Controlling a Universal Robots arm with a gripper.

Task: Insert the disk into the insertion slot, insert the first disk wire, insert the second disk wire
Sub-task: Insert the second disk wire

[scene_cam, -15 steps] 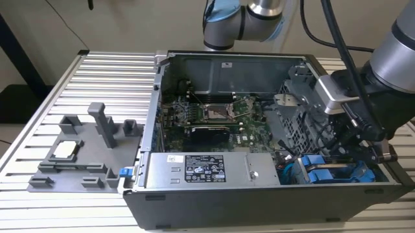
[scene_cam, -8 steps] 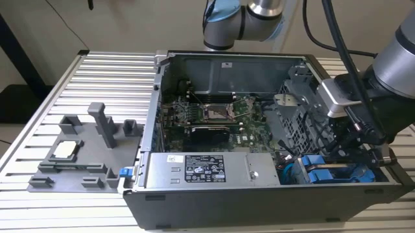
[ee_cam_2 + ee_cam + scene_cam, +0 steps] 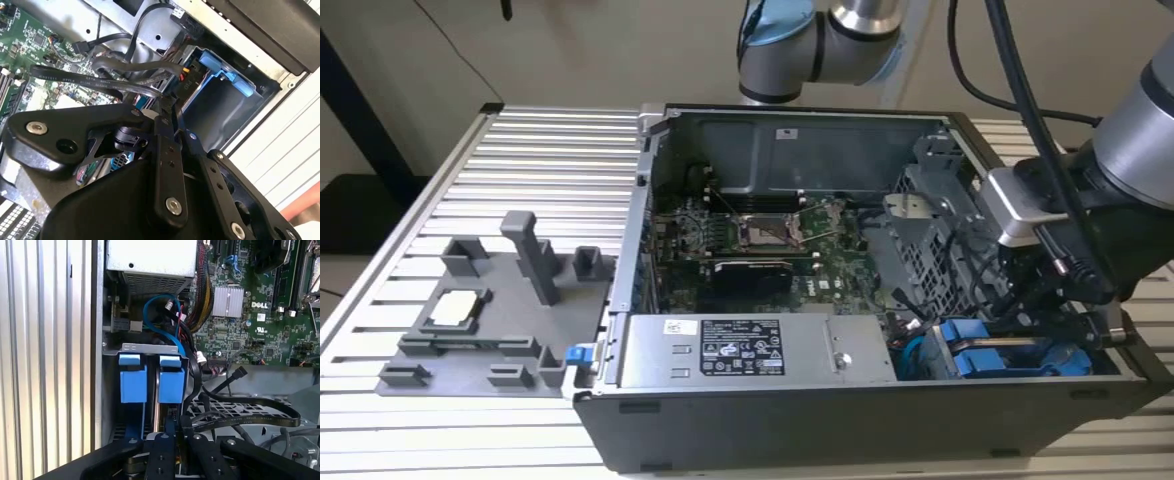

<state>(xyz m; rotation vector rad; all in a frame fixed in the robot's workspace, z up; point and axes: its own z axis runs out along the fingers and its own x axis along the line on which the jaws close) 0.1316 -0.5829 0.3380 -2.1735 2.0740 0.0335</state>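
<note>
Disk: I'm seeing the disk (image 3: 165,405) sitting on edge inside the insertion slot (image 3: 145,347), its blue carrier tabs (image 3: 171,379) standing up at the bay mouth; in the exterior view the blue frame (image 3: 987,355) is lying in the case's corner toward the exterior view's right.
Gripper: my gripper (image 3: 172,432) is hovering just over the disk's edge, fingers (image 3: 167,150) drawn close together around a thin black wire (image 3: 167,107), though I cannot tell whether they are truly gripping it.
Flat cable: a black ribbon cable (image 3: 250,415) is looping beside the gripper.
Surroundings: the power-supply box (image 3: 747,350) is sitting beside the slot, the motherboard (image 3: 761,235) behind.
</note>
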